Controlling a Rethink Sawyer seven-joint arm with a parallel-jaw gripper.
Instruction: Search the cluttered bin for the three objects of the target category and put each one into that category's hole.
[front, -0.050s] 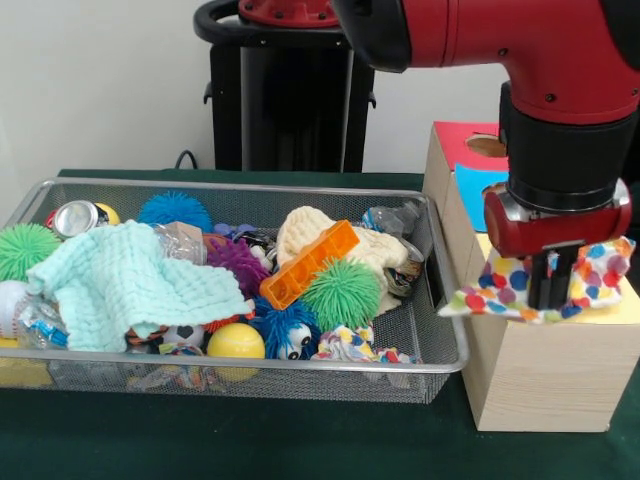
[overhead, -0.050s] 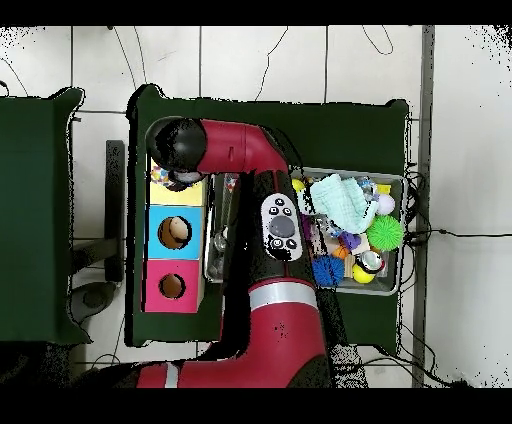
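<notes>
Over the wooden box (front, -0.050s: 545, 385) at four o'clock on the green table (front, -0.050s: 230, 440), the gripper (front, -0.050s: 551, 290) is clamped on a spotted cloth (front, -0.050s: 500, 292), above the box's yellow section. White wall (front, -0.050s: 90, 80) behind; wire bin (front, -0.050s: 240, 368) beside.

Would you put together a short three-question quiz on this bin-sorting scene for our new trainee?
1. True or false: the gripper hangs over the wire bin.
2. What lies on the yellow section of the wooden box: A) a spiky ball, B) a polka-dot cloth, C) a can?
3. Which colour is the brick that lies across the cream knitted cloth in the bin?

Key
1. False: it is over the box, at the polka-dot cloth.
2. B.
3. Orange: the orange brick.
</notes>
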